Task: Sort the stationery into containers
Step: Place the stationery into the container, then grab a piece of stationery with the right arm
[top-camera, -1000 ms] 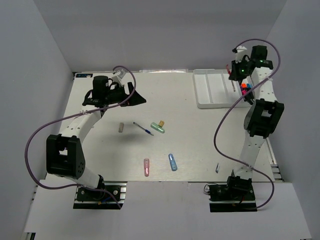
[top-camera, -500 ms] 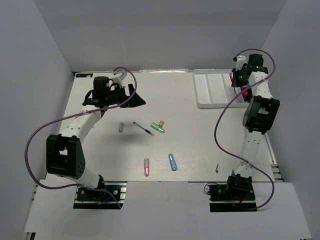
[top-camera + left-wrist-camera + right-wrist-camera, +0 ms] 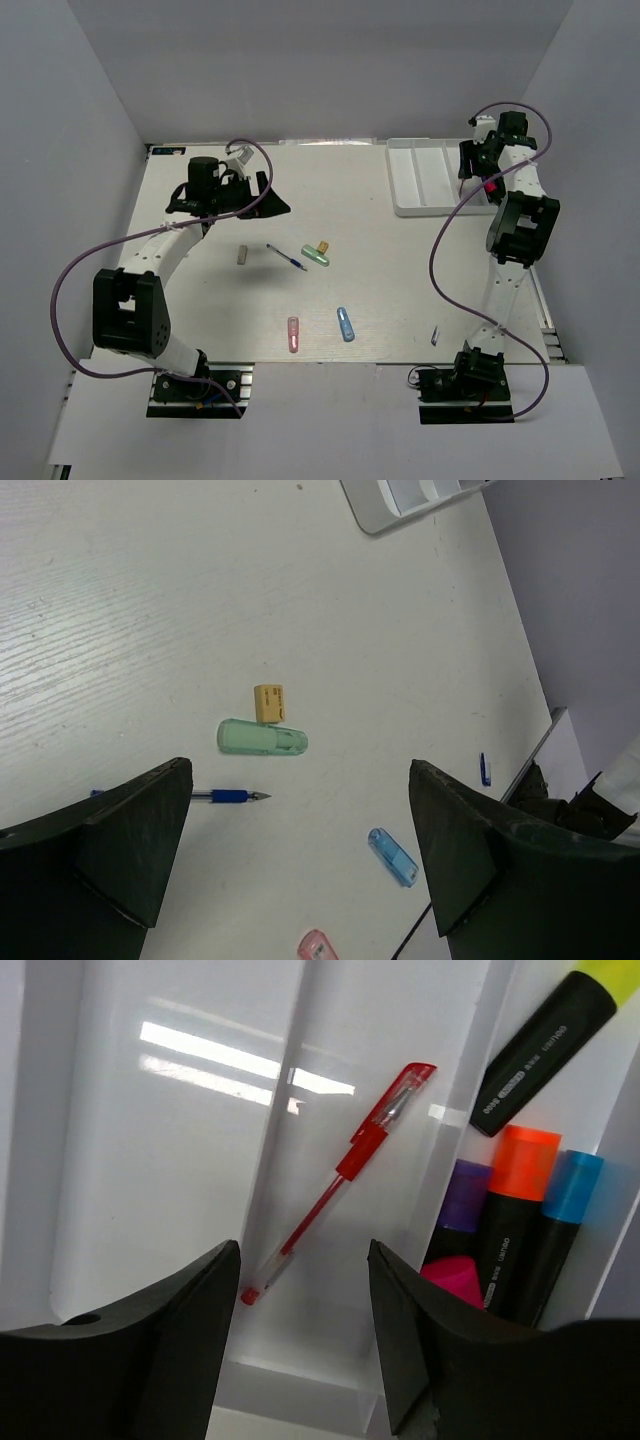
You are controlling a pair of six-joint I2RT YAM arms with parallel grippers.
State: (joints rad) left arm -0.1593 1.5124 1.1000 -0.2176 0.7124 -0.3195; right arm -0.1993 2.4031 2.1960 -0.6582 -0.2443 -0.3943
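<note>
My right gripper [image 3: 303,1252] hangs open over the white tray [image 3: 180,1160], at the table's back right [image 3: 425,185]. A red pen [image 3: 345,1165] lies loose in the compartment below it. The compartment beside it holds several black highlighters with yellow [image 3: 540,1055], orange [image 3: 520,1210] and blue [image 3: 565,1220] caps. My left gripper [image 3: 300,770] is open and empty above the table's left middle [image 3: 270,198]. Under it lie a blue pen [image 3: 230,796], a green capsule [image 3: 262,738], a tan bit [image 3: 268,703], a blue capsule [image 3: 392,856] and a pink capsule [image 3: 318,946].
A second tan bit [image 3: 242,256] lies left of the blue pen [image 3: 287,258]. A small blue cap [image 3: 435,336] rests near the front edge by the right arm's base. Grey walls close in the table on three sides.
My right gripper has come down over the tray and opened, leaving the red pen in a compartment. The left arm has hardly moved.
</note>
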